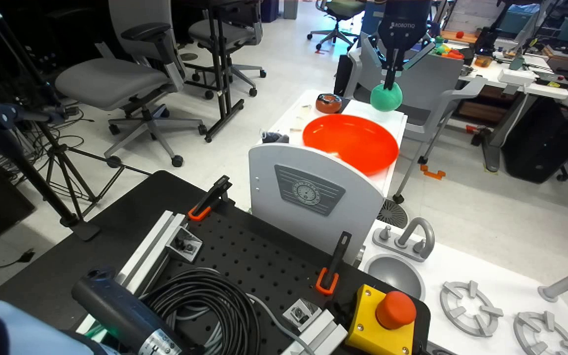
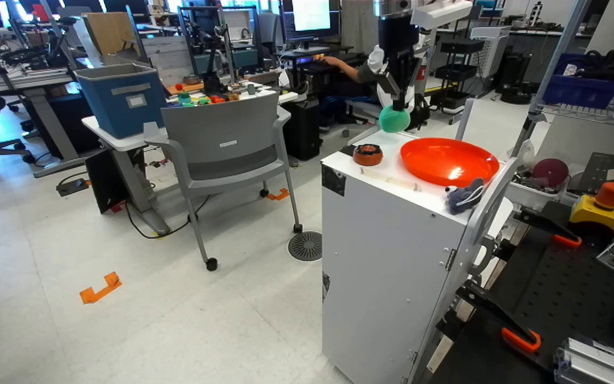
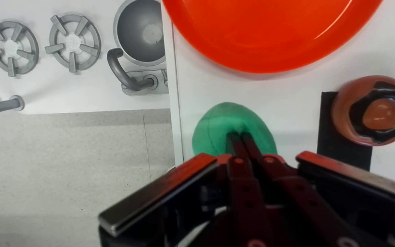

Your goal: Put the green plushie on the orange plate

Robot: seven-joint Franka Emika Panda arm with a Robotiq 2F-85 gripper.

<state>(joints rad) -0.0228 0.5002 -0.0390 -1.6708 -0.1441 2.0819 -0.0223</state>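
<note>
wrist view, white flat tabletop [image 3: 372, 55]: roughly midway through the task, i'd judge; the picking-up looks done, the placing is left.
glossy orange-red round plate [image 2: 448, 157]: on the tabletop and bare, so the goal is not yet met; the wrist view cuts it off at the upper edge, while it shows whole in an exterior view.
black metal two-fingered gripper [image 3: 240, 134]: closed, its jaws nearly together and pinching the teal-green ball-shaped fabric plushie [image 3: 228, 120] by its top.
teal-green plushie: beside the plate, not over it, in the wrist view; both exterior views add what that one barely gives, that it hangs clear above the tabletop. left to do, as i judge it: carry it over the plate, lower it, let go.
dark-grey fuzzy toy [image 2: 464, 197]: near the plate in both exterior views, missing from the wrist view.
</note>
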